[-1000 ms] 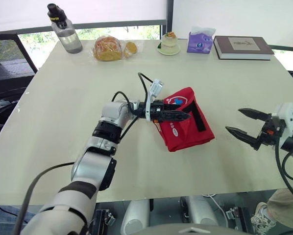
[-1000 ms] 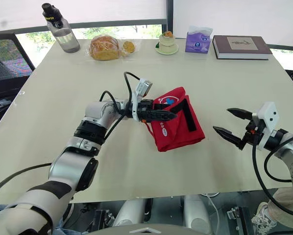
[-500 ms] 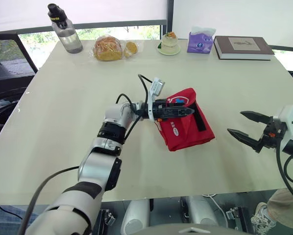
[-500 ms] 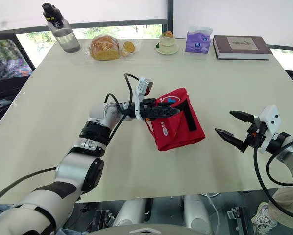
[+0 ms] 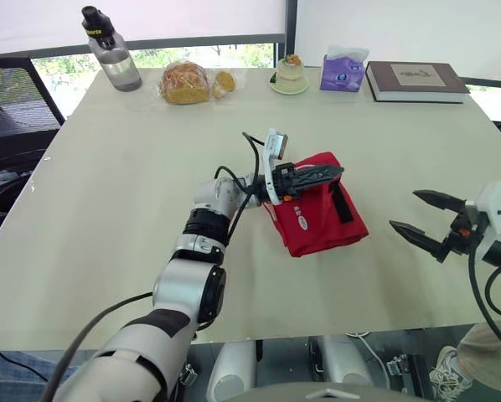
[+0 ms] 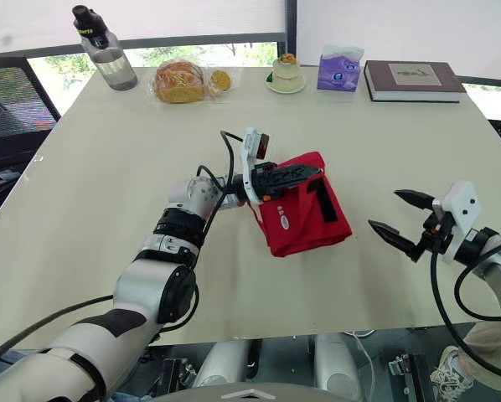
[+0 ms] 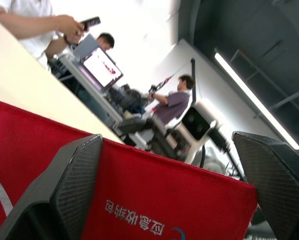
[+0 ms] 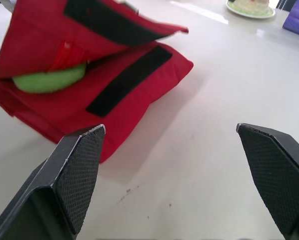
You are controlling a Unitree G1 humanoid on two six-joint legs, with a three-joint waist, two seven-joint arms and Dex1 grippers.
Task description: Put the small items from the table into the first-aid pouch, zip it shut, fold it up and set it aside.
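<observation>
Two pincers are held wide open, empty: left pincer [image 5: 336,172] at the flap of the red pouch [image 5: 317,228] on the counter [image 5: 108,184], right pincer [image 5: 404,209] well apart. Folding is judged in hand; flattening is needed next.

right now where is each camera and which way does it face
Left eye view: on the head, facing forward and down at the table; both arms show, left gripper at the red first-aid pouch.
Right eye view: head's other eye, same scene.
Left wrist view: on that wrist, facing across the pouch toward people beyond; own fingers show.
Right wrist view: on that wrist, facing the pouch over the table; right gripper open.
Both wrist views share the pouch.
</observation>
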